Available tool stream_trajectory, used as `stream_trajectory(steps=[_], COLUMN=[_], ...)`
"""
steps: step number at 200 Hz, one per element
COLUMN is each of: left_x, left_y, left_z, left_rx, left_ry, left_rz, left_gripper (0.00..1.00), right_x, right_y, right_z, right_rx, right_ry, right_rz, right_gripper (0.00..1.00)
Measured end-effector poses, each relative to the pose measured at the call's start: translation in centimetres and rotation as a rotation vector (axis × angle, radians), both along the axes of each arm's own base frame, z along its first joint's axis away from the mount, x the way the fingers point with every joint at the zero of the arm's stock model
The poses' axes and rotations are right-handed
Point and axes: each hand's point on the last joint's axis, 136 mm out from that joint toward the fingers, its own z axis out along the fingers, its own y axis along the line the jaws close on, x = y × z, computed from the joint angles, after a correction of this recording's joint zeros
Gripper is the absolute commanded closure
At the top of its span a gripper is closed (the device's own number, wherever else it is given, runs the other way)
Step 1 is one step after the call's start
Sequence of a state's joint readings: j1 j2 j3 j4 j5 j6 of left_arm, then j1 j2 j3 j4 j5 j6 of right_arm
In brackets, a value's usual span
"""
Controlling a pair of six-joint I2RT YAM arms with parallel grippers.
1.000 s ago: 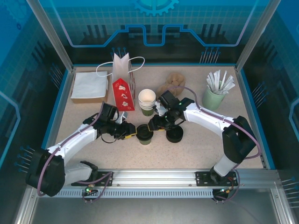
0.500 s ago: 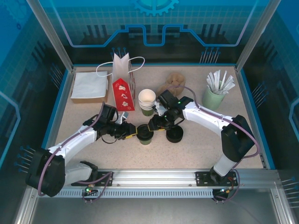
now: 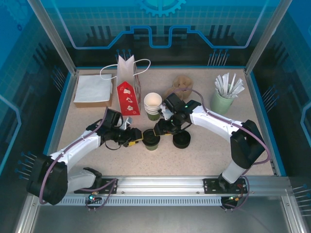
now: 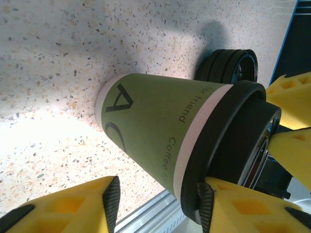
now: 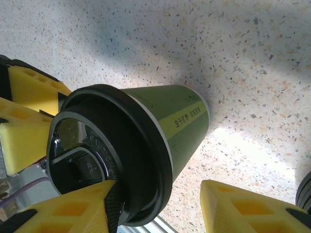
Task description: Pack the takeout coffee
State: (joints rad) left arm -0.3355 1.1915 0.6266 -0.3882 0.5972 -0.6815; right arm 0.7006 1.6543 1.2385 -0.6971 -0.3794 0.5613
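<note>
Overhead, the takeout coffee [image 3: 150, 144] stands on the tabletop [image 3: 209, 162] near the front. Your left pincer [image 3: 139, 140] and right pincer [image 3: 161, 131] meet at it.

Left wrist: jaws wide beside the green wall. One pad touches the black lid [image 4: 233, 145]; the other is off.

Right wrist: jaws wide too, one pad at the lid's rim.

Lidding looks done. Next calls for one firm grip on the wall and an upright lift.

Takeout coffee cup [image 4: 146, 121]: matt green paper wall, printed lettering. Lid [image 5: 97, 155]: smooth black plastic, semi-gloss. Surface [image 5: 218, 39]: speckled, stone-like, matt. Base rail [image 3: 160, 183]: bare grooved metal.
</note>
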Motion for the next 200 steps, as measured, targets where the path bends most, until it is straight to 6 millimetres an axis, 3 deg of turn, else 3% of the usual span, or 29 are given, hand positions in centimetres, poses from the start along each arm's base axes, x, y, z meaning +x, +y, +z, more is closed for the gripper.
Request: stream_trajectory(steps=[60, 200], left_x=[-0.18, -0.20], left_y=[0.18, 0.20], left_z=[-0.19, -0.20], left_rx=[0.007, 0.004], left_ry=[0.031, 0.051], left_rz=[0.023, 0.041], left_gripper=[0.38, 0.29], right_x=[0.27, 0.30], right_y=[0.81, 0.57], right_z=[0.58, 0.41], right_rx=[0.046, 0.031], right_ry=[-0.005, -0.007], right_rz=[-0.001, -0.005], right_gripper=[0.47, 0.45])
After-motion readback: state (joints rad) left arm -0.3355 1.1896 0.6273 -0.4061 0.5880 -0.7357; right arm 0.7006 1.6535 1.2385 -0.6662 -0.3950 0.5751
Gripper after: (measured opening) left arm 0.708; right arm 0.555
